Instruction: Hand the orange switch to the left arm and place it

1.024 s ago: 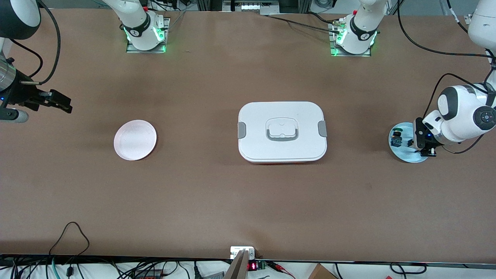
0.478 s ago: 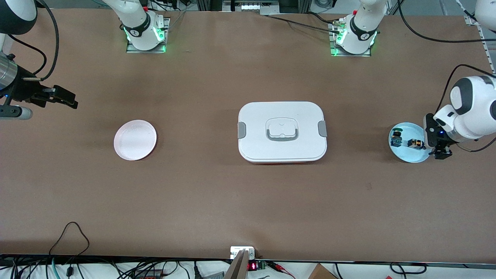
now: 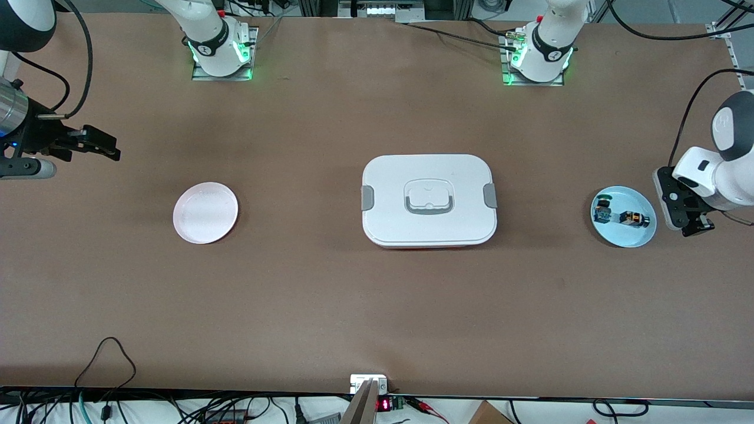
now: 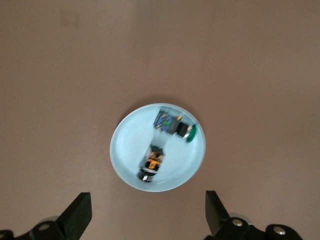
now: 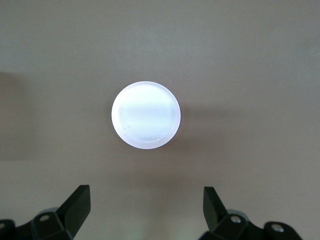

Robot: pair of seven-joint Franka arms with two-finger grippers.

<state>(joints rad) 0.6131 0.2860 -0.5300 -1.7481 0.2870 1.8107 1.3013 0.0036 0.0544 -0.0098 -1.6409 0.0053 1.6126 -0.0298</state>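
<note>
Blue plate [image 3: 630,238] holds orange switch [image 3: 634,219], green switch [image 3: 601,211].

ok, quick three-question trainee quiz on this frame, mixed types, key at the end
1. True or false: the orange switch lies on the blue plate, held by neither gripper.
2. What sits between the two plates on the table? A) the white box B) a cup C) a drawer
3. Fill in: the right gripper hangs open near the ____ plate; the left gripper is open too.

Key: 1 true; 2 A; 3 pink
</note>
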